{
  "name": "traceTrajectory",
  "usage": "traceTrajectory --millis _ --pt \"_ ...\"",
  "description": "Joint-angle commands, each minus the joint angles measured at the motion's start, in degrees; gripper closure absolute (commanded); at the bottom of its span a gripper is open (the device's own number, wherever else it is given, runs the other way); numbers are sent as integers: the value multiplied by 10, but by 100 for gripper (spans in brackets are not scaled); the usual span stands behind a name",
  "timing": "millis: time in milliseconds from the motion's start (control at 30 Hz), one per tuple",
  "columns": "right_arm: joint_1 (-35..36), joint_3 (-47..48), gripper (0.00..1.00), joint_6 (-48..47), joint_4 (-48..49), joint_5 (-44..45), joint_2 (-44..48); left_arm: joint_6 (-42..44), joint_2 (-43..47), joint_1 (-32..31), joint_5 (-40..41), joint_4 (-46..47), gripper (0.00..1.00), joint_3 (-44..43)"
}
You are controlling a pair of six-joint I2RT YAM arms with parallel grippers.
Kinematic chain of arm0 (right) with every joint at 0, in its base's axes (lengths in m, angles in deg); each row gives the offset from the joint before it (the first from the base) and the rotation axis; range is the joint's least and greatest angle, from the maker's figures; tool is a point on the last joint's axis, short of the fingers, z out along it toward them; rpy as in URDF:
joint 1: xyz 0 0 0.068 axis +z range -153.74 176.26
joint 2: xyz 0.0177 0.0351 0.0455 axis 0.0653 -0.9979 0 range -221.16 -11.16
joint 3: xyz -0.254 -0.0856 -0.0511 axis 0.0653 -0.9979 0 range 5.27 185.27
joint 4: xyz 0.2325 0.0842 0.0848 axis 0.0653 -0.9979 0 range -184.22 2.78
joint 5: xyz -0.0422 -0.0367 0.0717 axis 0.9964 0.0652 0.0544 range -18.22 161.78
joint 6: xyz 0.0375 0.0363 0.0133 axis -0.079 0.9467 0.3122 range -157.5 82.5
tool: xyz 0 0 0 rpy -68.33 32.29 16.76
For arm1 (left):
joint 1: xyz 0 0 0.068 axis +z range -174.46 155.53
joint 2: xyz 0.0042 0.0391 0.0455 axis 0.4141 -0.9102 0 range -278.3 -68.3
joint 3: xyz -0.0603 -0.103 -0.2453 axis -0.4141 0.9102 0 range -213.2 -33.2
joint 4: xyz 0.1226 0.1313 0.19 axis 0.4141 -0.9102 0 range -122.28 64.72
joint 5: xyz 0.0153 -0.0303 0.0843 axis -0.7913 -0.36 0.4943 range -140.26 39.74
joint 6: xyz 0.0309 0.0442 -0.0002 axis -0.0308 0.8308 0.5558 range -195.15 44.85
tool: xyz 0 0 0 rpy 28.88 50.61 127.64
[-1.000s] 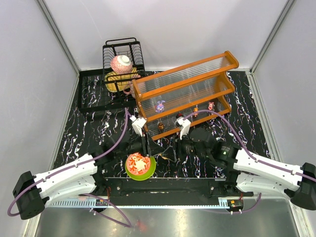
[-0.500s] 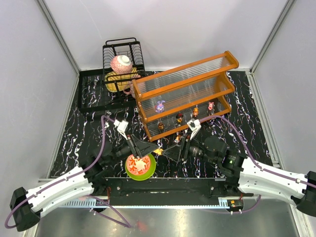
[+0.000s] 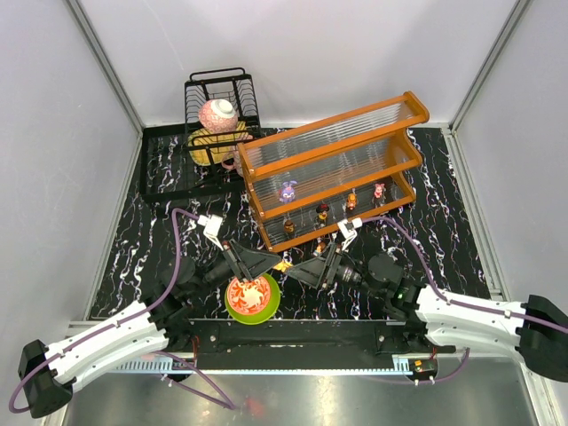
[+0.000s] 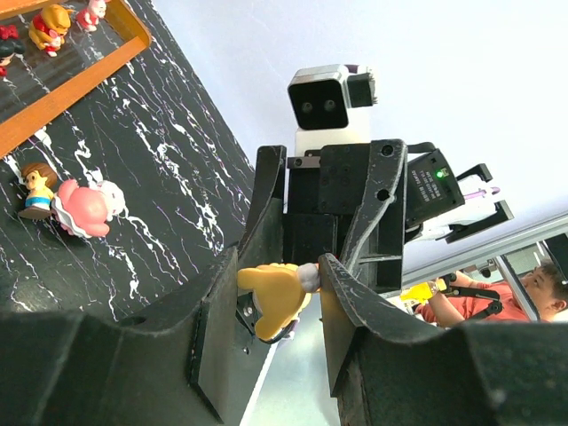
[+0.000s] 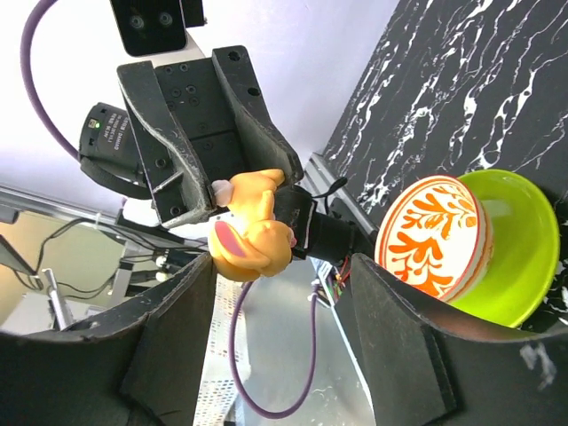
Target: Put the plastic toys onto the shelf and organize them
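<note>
Left gripper (image 3: pixel 272 261): its fingers are clamped on a yellow toy (image 4: pixel 273 298), a smooth, glossy, rounded plastic figure with a pink patch, held in the air above the table just beside the bowl's rim. Right gripper (image 3: pixel 303 269): it faces the left one tip to tip, fingers spread wide and holding nothing; we see no contact with the toy.

The shelf (image 3: pixel 355 135) has an orange frame and clear ribbed panels in three tiers, and sits askew on the table. On its middle tier we count a purple figure (image 3: pixel 288 190), and on the lower one a pink figure (image 3: pixel 380 190) and three small darker ones beside it. Two more lie on the table near the shelf's front edge: a brown-haired figure (image 4: pixel 37 188) touching a pink-and-white round toy (image 4: pixel 84 209).

The bowl (image 3: pixel 232 310) is green-rimmed with an orange-and-white pattern. The black wire rack (image 3: pixel 202 89) stands at the far left.

The table (image 3: pixel 151 240) has a black, white-veined marble finish. The walls are plain pale panels.
</note>
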Motion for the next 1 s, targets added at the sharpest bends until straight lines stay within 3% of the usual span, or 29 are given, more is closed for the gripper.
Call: traceTrajectory --millis 0,200,333,533,733,867,933,967 --pt "4 -28 35 69 167 10 -24 3 2 -2 -2 52 100 -2" --pt "4 -37 43 88 259 8 -59 -2 -6 -2 -12 66 100 0" --pt "4 -36 44 96 284 3 -80 -3 -4 -2 -13 67 100 2" --pt "3 -30 58 105 314 -7 -111 1 -1 -2 -14 53 100 -5" --pt "4 -28 62 111 337 -14 -133 3 1 -2 -10 50 100 -5" --pt "4 -36 76 116 353 -14 -139 1 3 -2 -8 49 99 0" --pt "4 -37 82 116 351 -13 -136 1 5 -2 -3 45 90 0" --pt "4 -37 84 114 348 -14 -135 3 7 -2 -3 38 79 0"
